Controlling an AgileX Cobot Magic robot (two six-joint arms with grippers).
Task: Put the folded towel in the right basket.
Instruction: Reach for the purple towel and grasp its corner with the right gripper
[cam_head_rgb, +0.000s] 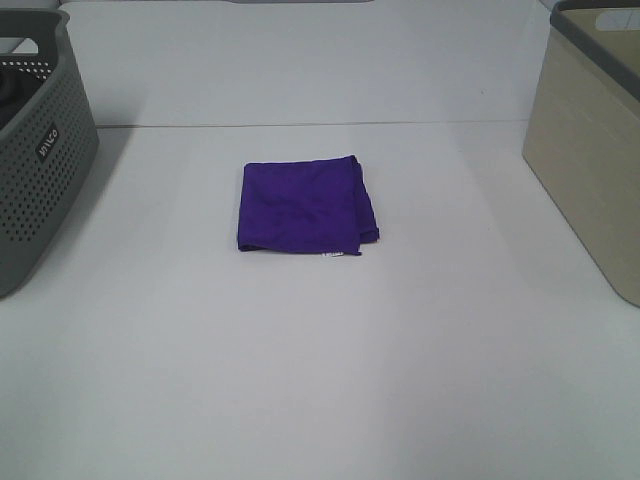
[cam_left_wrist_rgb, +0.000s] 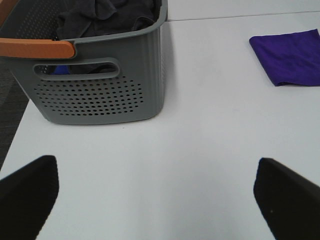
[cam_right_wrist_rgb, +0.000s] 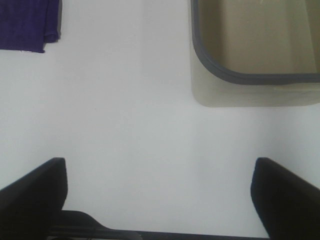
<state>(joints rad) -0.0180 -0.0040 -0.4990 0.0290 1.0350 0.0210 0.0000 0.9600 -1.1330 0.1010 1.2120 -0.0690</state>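
The right claw (cam_right_wrist_rgb: 160, 200) hangs wide open over the bare table (cam_right_wrist_rgb: 125, 125), holding nothing, and the left claw (cam_left_wrist_rgb: 157, 200) is just as wide and empty. From the right claw the folded towel (cam_right_wrist_rgb: 27, 25) lies ahead and inward, toward the table's middle, well apart from its fingers. The right basket (cam_right_wrist_rgb: 200, 55) stands ahead and outward, near. The likeliest slip, I judge, is a shallow pinch that catches only the top layer, so the towel opens out on lifting; the rumpled corner nearest this claw invites that. A low carry could then drag cloth against the basket's rim and leave it draped there, or shove the basket aside. Farther off, beyond the towel and just ahead of the left claw, the grey basket (cam_left_wrist_rgb: 95, 95) with dark clothes (cam_left_wrist_rgb: 105, 17) is the wrong target.
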